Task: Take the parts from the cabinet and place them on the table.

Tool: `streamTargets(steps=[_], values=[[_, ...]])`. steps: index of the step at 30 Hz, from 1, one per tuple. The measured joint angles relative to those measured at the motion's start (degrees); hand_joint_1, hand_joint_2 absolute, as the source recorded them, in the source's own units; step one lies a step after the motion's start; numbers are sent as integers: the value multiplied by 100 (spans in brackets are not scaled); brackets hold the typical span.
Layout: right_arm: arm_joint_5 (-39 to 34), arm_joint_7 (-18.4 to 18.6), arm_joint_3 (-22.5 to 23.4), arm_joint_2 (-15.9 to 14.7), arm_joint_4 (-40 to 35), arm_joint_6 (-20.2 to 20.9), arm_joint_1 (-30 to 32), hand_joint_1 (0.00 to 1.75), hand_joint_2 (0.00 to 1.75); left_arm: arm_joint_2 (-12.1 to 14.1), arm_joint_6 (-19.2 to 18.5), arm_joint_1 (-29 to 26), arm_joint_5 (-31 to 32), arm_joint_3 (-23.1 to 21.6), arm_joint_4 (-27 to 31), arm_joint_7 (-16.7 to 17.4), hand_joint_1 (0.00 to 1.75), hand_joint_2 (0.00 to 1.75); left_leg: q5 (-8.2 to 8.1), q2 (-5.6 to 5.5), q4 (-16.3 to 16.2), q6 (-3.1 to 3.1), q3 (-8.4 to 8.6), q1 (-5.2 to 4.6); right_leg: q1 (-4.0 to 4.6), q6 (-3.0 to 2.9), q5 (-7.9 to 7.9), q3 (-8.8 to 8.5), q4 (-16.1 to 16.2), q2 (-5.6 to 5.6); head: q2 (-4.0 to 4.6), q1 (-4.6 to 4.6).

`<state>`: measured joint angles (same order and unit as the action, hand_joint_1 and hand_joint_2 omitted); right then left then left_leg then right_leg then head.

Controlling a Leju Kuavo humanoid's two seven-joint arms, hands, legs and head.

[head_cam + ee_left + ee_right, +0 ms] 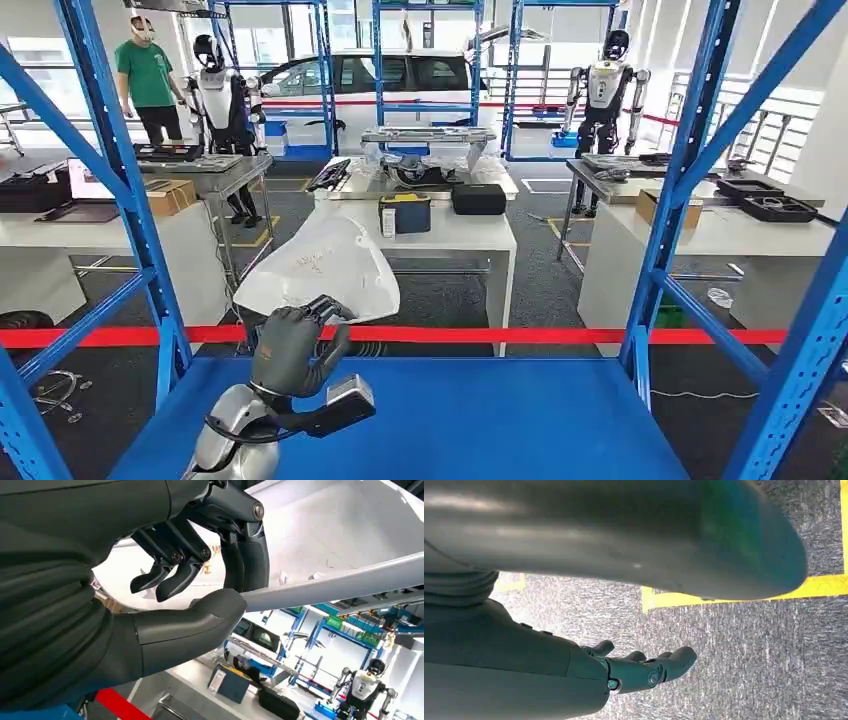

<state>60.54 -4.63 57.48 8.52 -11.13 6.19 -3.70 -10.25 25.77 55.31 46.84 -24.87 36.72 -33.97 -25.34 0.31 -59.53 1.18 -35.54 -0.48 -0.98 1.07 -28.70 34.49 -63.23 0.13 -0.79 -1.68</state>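
One white part [318, 268] is lifted above the blue shelf [480, 420] of the cabinet, and the left hand [293, 345] grasps it at its lower edge, so the taking step seems in progress. The right hand [644, 667] hangs released over the floor, holding nothing. Next, I think, the part must be carried clear of the frame to the table.

Blue shelf deck [480, 420] lies bare between blue uprights [135, 200], red tape [520, 335] beyond.

The blue cabinet shelf [480, 420] carries nothing.
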Motion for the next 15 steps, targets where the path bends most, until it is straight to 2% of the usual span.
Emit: streamTargets(steps=[1, 2, 5, 6, 7, 8, 10, 11, 12, 13, 15], values=[[0, -2, 4, 0, 0, 0, -16, 0, 0, -2, 4, 1, 0, -7, 2, 0, 175, 175, 9, 4, -21, -24, -16, -6, 6, -53, -107, -123, 270, -8, 0, 0], [-2, -7, 7, 2, 0, -7, -21, 0, 0, 2, 4, 3, -2, -9, 2, 2, 175, 175, 9, -2, -44, -60, -36, -43, 42, -80, -18, -111, 300, 2, 0, 0], [-2, -4, 20, 2, 0, -13, -19, 0, 0, -2, 6, 3, -2, -17, 2, 0, 175, 175, 85, 1, 9, -172, -37, -25, 44, -181, 40, -79, 292, 15, 2, 0], [-2, -4, 24, 9, 0, -13, -20, 0, 0, 2, 7, 3, -2, -17, 2, 0, 175, 175, 66, -4, -13, -197, -66, -32, 1, -236, 96, -81, 343, 2, 2, 0], [0, -4, 24, 7, 0, -13, -23, 0, 0, 4, 7, 10, -4, -17, 0, 2, 175, 175, -87, -22, -138, -245, -134, -17, -2, -265, 126, -65, 357, -4, 2, -9], [0, -4, 24, 4, 0, -13, -25, 0, 0, 9, 9, 22, -4, -17, 0, 2, 175, 175, -330, -27, -447, -280, -249, -3, -5, -287, 150, -36, 357, -5, 2, -13], [0, -4, 24, 4, 0, -13, -23, 0, 0, 9, 13, 16, -4, -17, -11, 20, 175, 175, -829, -27, -1422, -344, -618, 36, -4, -293, 202, 44, 354, -8, 0, -13], [0, -4, 26, 4, 0, -13, -23, 0, 0, 11, 15, 8, -4, -20, -26, 20, 175, 175, -936, -27, -1717, -356, -711, 43, -5, -287, 229, 82, 353, -8, 0, -13], [2, -4, 26, 4, 0, -13, -22, 0, 0, 15, 20, 1, -4, -20, -39, 22, 175, 175, -918, -26, -1763, -362, -685, 54, -6, -280, 259, 118, 352, -8, 2, -13], [2, -4, 26, 4, 0, -13, -22, 0, 0, 20, 22, -1, -4, -20, -46, 22, 175, 175, -796, -26, -1546, -358, -531, 65, -6, -268, 285, 149, 352, -5, 0, -13], [2, -4, 26, 4, 0, -13, -22, 0, 0, 24, 24, 7, -4, -20, -44, 37, 175, 175, -399, -26, -525, -323, 101, 67, -10, -231, 333, 184, 352, 1, 0, -13]])
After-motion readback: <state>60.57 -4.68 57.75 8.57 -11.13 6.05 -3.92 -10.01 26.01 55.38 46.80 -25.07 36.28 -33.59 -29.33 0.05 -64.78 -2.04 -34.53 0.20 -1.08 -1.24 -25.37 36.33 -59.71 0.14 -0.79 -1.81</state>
